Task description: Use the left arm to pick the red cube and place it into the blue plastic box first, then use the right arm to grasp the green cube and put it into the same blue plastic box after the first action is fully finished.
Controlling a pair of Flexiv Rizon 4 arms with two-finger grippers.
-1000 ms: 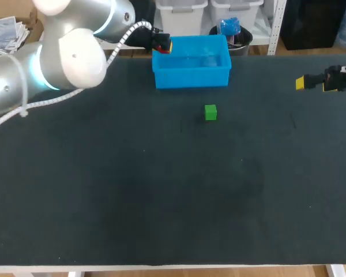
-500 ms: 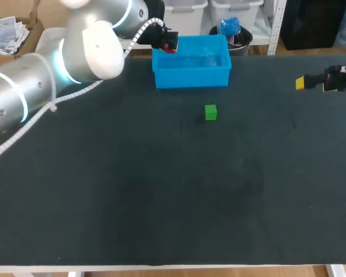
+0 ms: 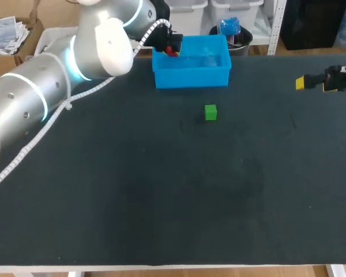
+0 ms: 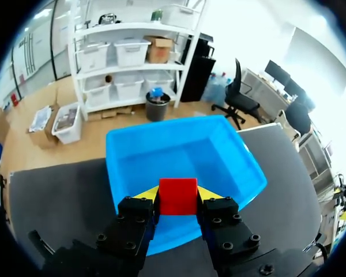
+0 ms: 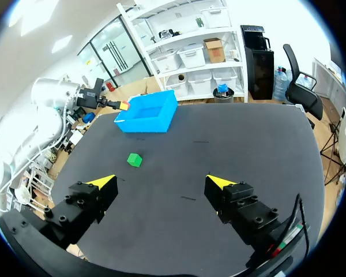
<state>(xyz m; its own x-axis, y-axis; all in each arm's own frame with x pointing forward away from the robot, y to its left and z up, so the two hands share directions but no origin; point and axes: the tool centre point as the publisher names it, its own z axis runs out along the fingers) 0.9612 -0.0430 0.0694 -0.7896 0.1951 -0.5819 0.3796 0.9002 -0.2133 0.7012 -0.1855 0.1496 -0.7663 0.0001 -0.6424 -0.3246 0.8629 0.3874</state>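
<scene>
My left arm (image 3: pixel 46 98) comes in from the counter's (image 3: pixel 161 190) left edge and reaches to the far edge, where the blue box (image 3: pixel 190 78) stands about midway along it. The left pincer (image 4: pixel 177 203) is clamped on the red cube (image 4: pixel 177 193), with a yellow tip pressed against each of two opposite faces. From the wrist camera I see the cube held over the box's open inside, with the box's blue floor showing ahead of it. From above, the pincer sits at the box's corner toward the counter's left and far edges. I cannot tell how high above the box's floor the cube hangs.

The green cube (image 3: pixel 210 112) lies on the counter, on the near side of the box and apart from it, roughly in line with the box's right half. Nothing is touching it.

My right pincer (image 5: pixel 161 183) hangs close to the counter's right edge, toward the far side. Its fingers are spread wide with nothing between them. From its wrist camera the green cube and the box lie well ahead of it, across the counter.
</scene>
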